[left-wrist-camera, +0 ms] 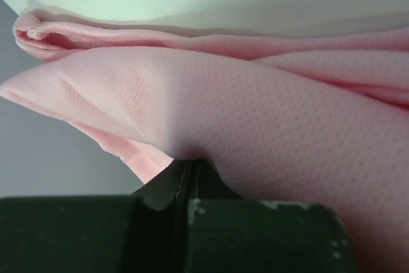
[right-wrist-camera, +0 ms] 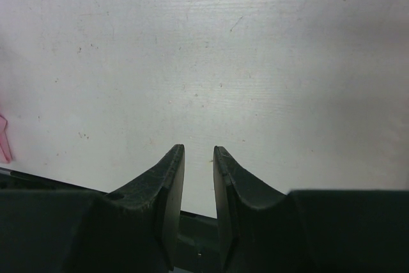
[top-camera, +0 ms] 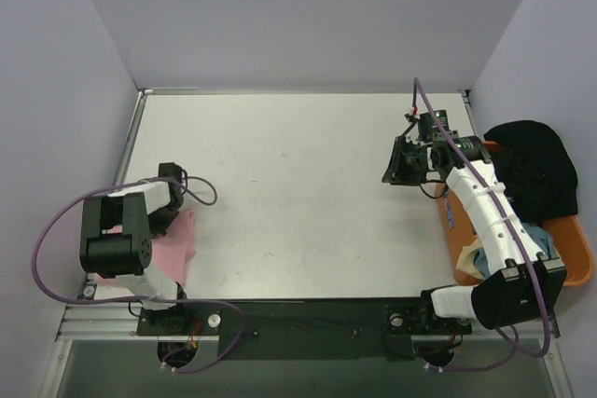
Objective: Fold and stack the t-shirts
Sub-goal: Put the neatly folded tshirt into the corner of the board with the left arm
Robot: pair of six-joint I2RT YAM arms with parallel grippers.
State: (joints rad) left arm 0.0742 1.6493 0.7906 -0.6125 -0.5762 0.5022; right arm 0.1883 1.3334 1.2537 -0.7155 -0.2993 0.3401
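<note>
A light pink t-shirt (top-camera: 177,244) lies folded at the table's near left edge, partly under my left arm. It fills the left wrist view as folded layers (left-wrist-camera: 255,107). My left gripper (left-wrist-camera: 190,162) is shut, its jaws pinching a fold of this pink cloth. In the top view the gripper (top-camera: 171,218) sits at the shirt's far edge, mostly hidden by the arm. A black t-shirt (top-camera: 536,165) and a light blue one (top-camera: 485,254) lie in the orange tub. My right gripper (top-camera: 399,161) (right-wrist-camera: 199,151) hovers over bare table at the right, jaws slightly apart with nothing between them.
The orange tub (top-camera: 580,269) stands at the table's right edge beside my right arm. Grey walls close in the left, back and right sides. A sliver of pink cloth (right-wrist-camera: 3,139) shows at the left edge of the right wrist view.
</note>
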